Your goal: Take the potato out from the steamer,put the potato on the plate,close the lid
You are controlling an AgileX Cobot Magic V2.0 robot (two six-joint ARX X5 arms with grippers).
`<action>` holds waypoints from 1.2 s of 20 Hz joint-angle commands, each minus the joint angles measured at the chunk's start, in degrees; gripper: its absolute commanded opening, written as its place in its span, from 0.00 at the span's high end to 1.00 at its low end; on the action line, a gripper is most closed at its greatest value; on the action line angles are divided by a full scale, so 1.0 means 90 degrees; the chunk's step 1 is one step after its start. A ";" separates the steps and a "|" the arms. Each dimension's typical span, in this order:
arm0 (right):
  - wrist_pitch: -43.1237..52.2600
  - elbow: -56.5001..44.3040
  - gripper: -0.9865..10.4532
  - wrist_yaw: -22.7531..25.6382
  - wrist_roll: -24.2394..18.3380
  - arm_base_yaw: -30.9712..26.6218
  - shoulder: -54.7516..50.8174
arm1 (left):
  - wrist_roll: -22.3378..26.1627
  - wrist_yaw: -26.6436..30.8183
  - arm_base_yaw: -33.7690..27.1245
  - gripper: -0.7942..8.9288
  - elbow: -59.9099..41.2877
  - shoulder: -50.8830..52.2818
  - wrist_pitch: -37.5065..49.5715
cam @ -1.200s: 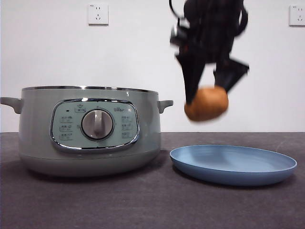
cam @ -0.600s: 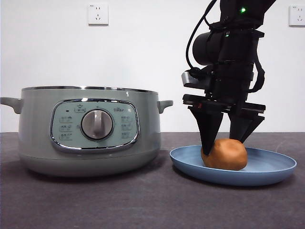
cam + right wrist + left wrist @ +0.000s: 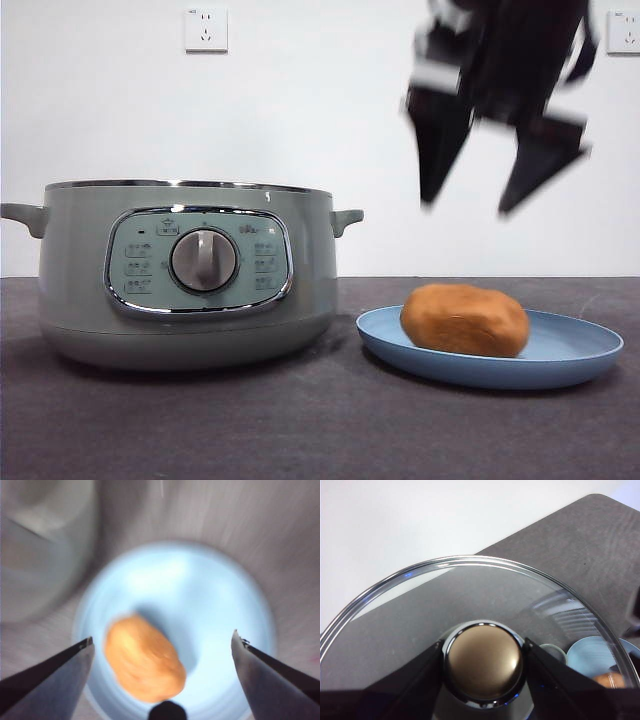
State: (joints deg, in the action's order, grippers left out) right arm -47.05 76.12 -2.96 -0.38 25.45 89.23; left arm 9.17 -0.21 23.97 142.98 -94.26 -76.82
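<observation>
right gripper (image 3: 468,205) hangs wide open and empty above the potato (image 3: 465,320) (left gripper (image 3: 482,662) clamps the lid (image 3: 470,610) knob).

Right gripper (image 3: 465,205) released potato (image 3: 465,320) onto plate (image 3: 580,350), risen clear (jaws apart).

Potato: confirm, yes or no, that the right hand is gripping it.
No. The potato lies alone on the plate, with the right hand open above it.

1 potato (image 3: 465,319), 1 plate (image 3: 575,352), 1 steamer (image 3: 190,270), 1 lid (image 3: 470,590), 2 wall sockets (image 3: 206,30).
</observation>
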 commanded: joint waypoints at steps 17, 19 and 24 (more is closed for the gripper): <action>-0.0874 -0.0010 0.51 0.0068 0.0401 0.0000 -0.4170 | 0.0102 -0.0930 0.0097 0.93 -0.1479 -0.0828 0.0840; -0.1001 -0.0010 0.51 0.0126 0.0476 0.0000 -0.4170 | 0.0049 -0.1010 0.0170 0.93 -0.2191 -0.0568 0.1345; -0.1093 -0.0010 0.51 0.0376 0.0542 0.0002 -0.4167 | -0.0182 -0.0986 0.0202 0.93 -0.4376 0.0529 0.2992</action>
State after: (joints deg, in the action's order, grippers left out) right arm -57.17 76.12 0.23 3.68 25.45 51.81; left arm 8.56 -8.60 25.74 106.37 -92.14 -53.89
